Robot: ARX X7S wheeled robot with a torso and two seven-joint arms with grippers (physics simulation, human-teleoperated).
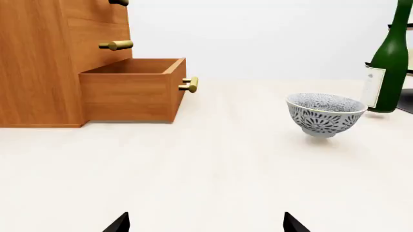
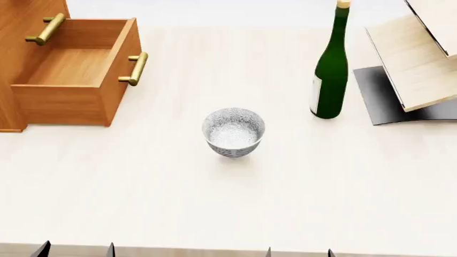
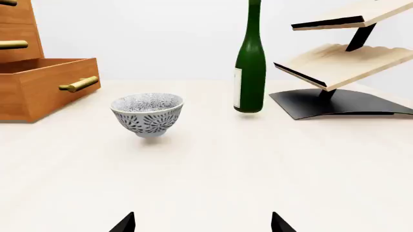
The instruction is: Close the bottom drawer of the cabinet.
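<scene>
The orange-brown cabinet (image 2: 21,16) stands at the table's far left. Its bottom drawer (image 2: 71,80) is pulled out and empty, its brass bar handle (image 2: 136,68) facing right. The drawer also shows in the left wrist view (image 1: 129,89) and the right wrist view (image 3: 45,87). My left gripper (image 2: 75,250) is open and empty at the table's near edge, well short of the drawer; only its fingertips (image 1: 119,223) show. My right gripper (image 2: 300,252) is open and empty at the near edge too, its fingertips (image 3: 125,223) just in view.
A patterned grey bowl (image 2: 234,131) stands mid-table. A green bottle (image 2: 330,69) stands behind it to the right. A pale wooden slanted rack (image 2: 418,59) on a black base is at the far right. The pale table (image 2: 214,203) spreads between grippers and objects.
</scene>
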